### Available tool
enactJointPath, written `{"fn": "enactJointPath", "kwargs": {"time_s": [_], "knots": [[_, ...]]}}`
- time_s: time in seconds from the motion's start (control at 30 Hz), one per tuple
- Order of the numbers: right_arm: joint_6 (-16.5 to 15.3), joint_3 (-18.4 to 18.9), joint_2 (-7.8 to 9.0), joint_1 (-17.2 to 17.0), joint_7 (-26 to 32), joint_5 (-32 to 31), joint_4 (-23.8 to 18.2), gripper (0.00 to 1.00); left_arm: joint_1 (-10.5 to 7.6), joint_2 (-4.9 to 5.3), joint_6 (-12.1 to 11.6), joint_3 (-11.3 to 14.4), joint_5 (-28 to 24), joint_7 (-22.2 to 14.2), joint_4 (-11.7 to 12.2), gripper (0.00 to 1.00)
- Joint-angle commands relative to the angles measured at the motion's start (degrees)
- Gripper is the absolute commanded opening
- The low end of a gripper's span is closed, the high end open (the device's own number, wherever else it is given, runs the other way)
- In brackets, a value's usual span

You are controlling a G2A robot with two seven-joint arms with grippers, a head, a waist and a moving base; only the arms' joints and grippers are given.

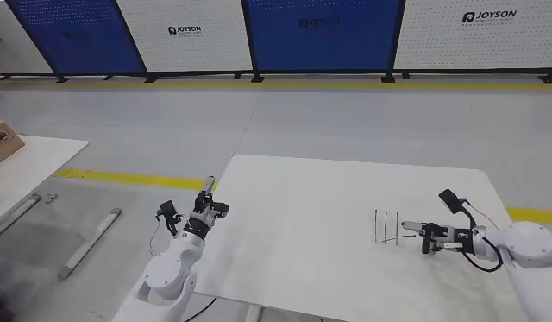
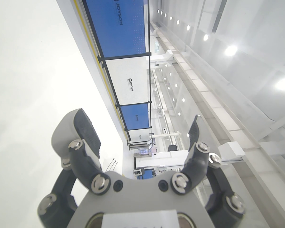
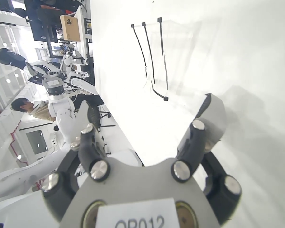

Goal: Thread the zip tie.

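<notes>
The left tool [image 2: 140,119] stands at the left edge of the white desk [image 1: 302,236], near the corner on the far side. Its two fingers are spread wide and nothing is between them. The ribbed dark pads [image 2: 87,129] are bare, and the tool is tilted up, so that it does not touch the desk surface.

More to the right, past the middle of the desk, three zip ties [image 3: 149,50] lie flat, side by side and almost parallel. They are black and thin, with the square heads all at the far end, away from the robot. A fourth zip tie [image 3: 158,93] lies across the near ends of these three. It is bent in a soft curve and its head points toward the right side. Its thin tail seems to touch the end of the middle tie, but the line is too fine to be sure.

Just right of the zip ties is the right tool [image 3: 147,103], low over the desk and pointing at them. Its fingers are also wide apart and hold nothing. It is near the head of the fourth zip tie but apart from it.
</notes>
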Motion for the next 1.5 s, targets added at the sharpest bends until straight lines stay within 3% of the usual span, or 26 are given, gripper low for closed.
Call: {"fn": "enactJointPath", "kwargs": {"time_s": [0.0, 0.03, 0.07, 0.13, 0.57, 0.63, 0.77, 0.9, 1.0, 1.07, 1.2, 1.27, 1.47], "knots": [[-0.12, -0.4, -0.04, 0.29, 0.06, -0.1, 0.61, 0.56, 0.0, 0.0, 0.0, 0.0, 0.0, 0.0, 0.0, 1.0], [-0.18, -0.57, -0.07, 0.43, -0.04, -0.06, 0.84, 0.55, 0.0, 0.0, 0.0, 0.0, 0.0, 0.0, 0.0, 1.0], [-0.22, -0.81, -0.09, 0.6, -0.04, -0.09, 1.11, 0.45, 0.0, 0.0, 0.0, 0.0, 0.0, 0.0, 0.0, 1.0], [0.04, -1.02, -0.12, 0.81, -0.75, -0.15, 1.42, 0.42, 0.0, 0.0, 0.0, 0.0, 0.0, 0.0, 0.0, 1.0], [2.24, -2.37, -0.23, 1.94, -2.9, -0.41, 3.16, 0.38, 0.0, 0.0, 0.0, 0.0, 0.0, 0.0, 0.0, 1.0], [2.28, -2.66, -0.28, 2.25, -2.94, -0.33, 3.61, 0.33, 0.0, 0.0, 0.0, 0.0, 0.0, 0.0, 0.0, 1.0], [2.21, -3.04, -0.34, 2.72, -3.05, -0.15, 4.35, 0.32, 0.0, 0.0, 0.0, 0.0, 0.0, 0.0, 0.0, 1.0], [2.41, -3.42, -0.41, 3.23, -3.2, -0.02, 5.08, 0.22, 0.0, 0.0, 0.0, 0.0, 0.0, 0.0, 0.0, 1.0], [2.51, -3.74, -0.47, 3.63, -3.09, 0.13, 5.51, 0.23, 0.0, 0.0, 0.0, 0.0, 0.0, 0.0, 0.0, 1.0], [2.51, -3.97, -0.52, 3.84, -2.82, 0.4, 5.7, 0.31, 0.0, 0.0, 0.0, 0.0, 0.0, 0.0, 0.0, 1.0], [2.26, -4.11, -0.56, 4.02, -2.45, 1.27, 5.94, 0.19, 0.0, 0.0, 0.0, 0.0, 0.0, 0.0, 0.0, 1.0], [2.37, -4.17, -0.55, 4.11, -2.28, 1.43, 6.15, 0.0, 0.0, 0.0, 0.0, 0.0, 0.0, 0.0, 0.0, 1.0], [3.16, -4.45, -0.54, 4.52, -2.24, 1.78, 6.73, 0.0, 0.0, 0.0, 0.0, 0.0, 0.0, 0.0, 0.0, 1.0]]}}
